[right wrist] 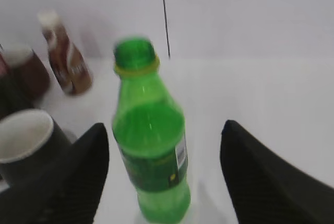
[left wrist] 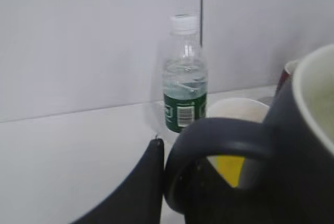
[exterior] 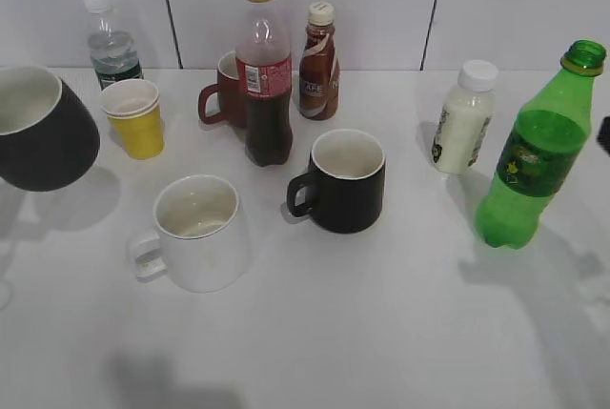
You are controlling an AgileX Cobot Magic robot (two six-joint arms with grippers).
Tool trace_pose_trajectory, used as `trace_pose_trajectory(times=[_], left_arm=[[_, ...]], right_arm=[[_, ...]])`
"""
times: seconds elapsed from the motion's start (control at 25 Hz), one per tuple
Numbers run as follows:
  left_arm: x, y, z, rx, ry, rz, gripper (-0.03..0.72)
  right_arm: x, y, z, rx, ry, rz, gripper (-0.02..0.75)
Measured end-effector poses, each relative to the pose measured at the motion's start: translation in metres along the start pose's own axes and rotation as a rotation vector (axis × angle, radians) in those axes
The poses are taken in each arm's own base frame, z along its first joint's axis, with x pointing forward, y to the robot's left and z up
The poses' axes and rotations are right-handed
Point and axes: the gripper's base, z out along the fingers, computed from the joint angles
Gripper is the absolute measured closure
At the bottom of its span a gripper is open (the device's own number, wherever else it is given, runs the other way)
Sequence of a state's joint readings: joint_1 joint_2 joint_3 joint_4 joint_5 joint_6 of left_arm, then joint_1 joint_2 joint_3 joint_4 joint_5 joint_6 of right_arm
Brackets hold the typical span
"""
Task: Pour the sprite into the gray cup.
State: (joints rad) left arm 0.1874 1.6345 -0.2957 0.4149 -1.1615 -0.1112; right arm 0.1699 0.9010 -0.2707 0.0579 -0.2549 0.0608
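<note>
Between right pincer (right wrist: 162,177) fingers: sprite (right wrist: 151,145), untouched, spread wide | left pincer (left wrist: 172,182): holding gray cup (left wrist: 292,156)

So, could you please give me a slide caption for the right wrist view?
Open right gripper flanking the capped green bottle, fingers clear of it, black mug at left.

Not much readable here tbh. The small brown bottle (exterior: 318,64) just right of the cola bottle (exterior: 264,75) has white letters that look like "CAFE" on its wrap. The cola's red label is too blurry to read. The water bottle (left wrist: 184,78) shows a barcode, digits illegible. The sprite (exterior: 537,152) label is unreadable too.
</note>
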Motion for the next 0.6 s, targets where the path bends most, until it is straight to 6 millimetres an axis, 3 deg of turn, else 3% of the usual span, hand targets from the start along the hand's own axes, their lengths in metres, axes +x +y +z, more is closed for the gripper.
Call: trace_pose_trajectory(times=[0.16,0.32,0.6], left_arm=[[0.000,-0.004,0.000,0.032,0.005,0.012,0.623],[0.000,-0.011,0.002,0.062,0.004,0.016,0.623],[0.000,-0.014,0.002,0.077,0.004,0.019,0.623]], right_arm=[[0.017,0.005,0.023,-0.032,0.085,-0.037,0.232],[0.036,0.011,0.040,-0.072,0.173,-0.077,0.164],[0.053,0.012,0.065,-0.085,0.153,-0.075,0.130]])
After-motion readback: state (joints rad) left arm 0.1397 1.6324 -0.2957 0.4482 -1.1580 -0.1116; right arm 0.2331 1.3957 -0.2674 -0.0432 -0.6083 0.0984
